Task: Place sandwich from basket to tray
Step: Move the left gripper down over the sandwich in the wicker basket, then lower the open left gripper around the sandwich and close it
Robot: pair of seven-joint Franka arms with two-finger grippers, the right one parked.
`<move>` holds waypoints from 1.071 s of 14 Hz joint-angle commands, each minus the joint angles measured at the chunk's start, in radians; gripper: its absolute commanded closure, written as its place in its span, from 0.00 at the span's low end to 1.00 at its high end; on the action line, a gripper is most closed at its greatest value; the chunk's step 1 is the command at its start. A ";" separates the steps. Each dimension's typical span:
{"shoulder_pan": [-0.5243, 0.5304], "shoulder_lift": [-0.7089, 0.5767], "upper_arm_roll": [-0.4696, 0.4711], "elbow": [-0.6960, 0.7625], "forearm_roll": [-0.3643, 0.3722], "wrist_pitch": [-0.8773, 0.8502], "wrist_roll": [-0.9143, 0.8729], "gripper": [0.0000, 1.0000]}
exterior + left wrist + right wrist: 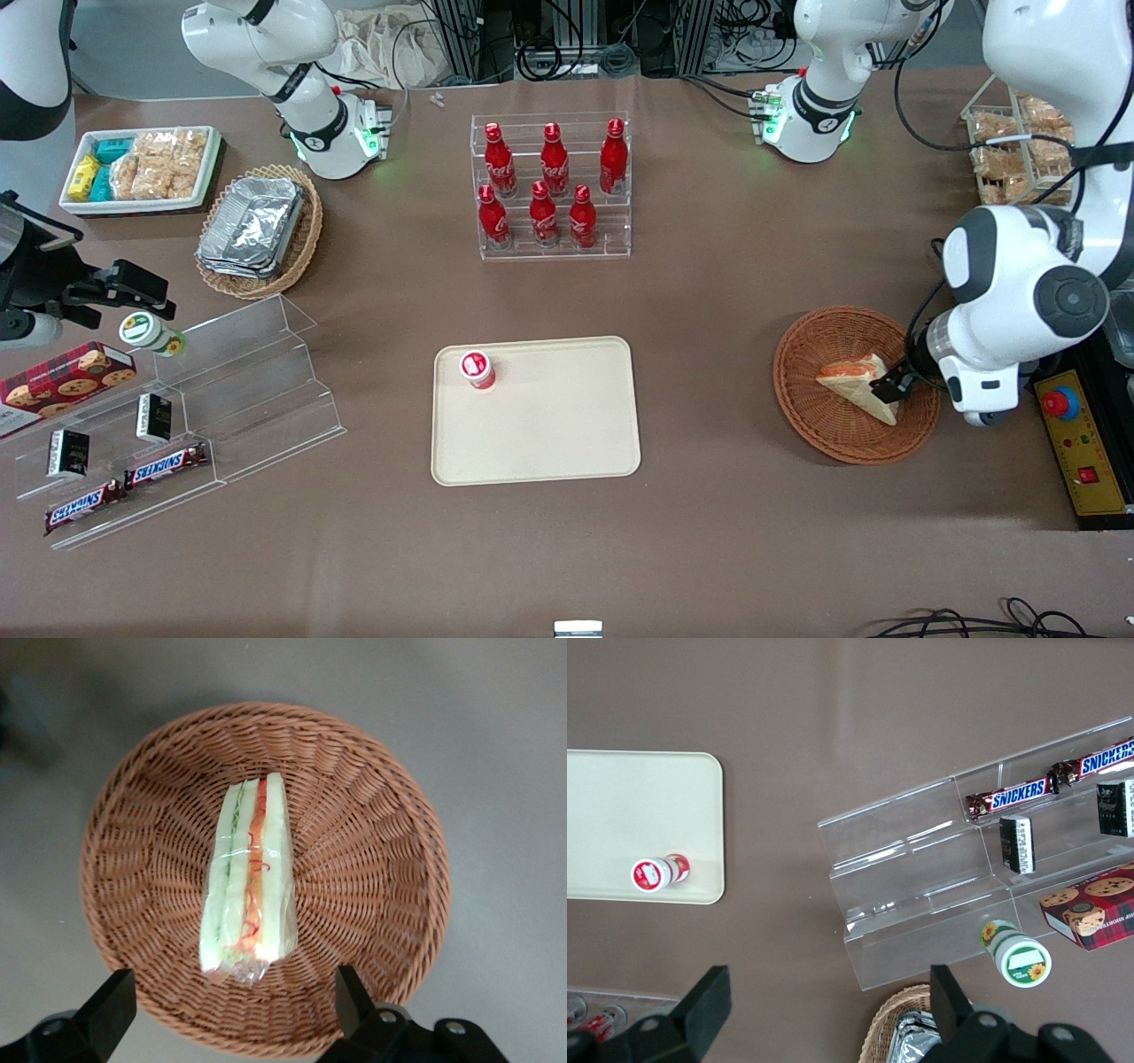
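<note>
Two black fingers [106, 1010] of my tool [889, 388] are spread apart above the small white-bread sandwich wedge [861, 384], not touching it. It lies in the round orange-brown wicker basket [811, 354]. Toward the parked arm's end, the flat cream plastic tray [549, 425] sits on the brown desk [709, 292].

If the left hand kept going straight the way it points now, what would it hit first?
Most likely the wrapped triangular white-bread sandwich lying in the round orange-brown wicker basket. The open left hand hovers over it, fingers either side of its wide end; the hand is well above it.
</note>
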 commanded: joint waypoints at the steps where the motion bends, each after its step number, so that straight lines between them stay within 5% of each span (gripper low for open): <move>1: 0.002 0.024 -0.002 -0.010 0.014 0.040 -0.054 0.00; 13: 0.013 0.033 0.003 -0.202 0.012 0.311 -0.055 0.02; 15: 0.013 0.038 0.003 -0.199 0.009 0.324 -0.096 0.62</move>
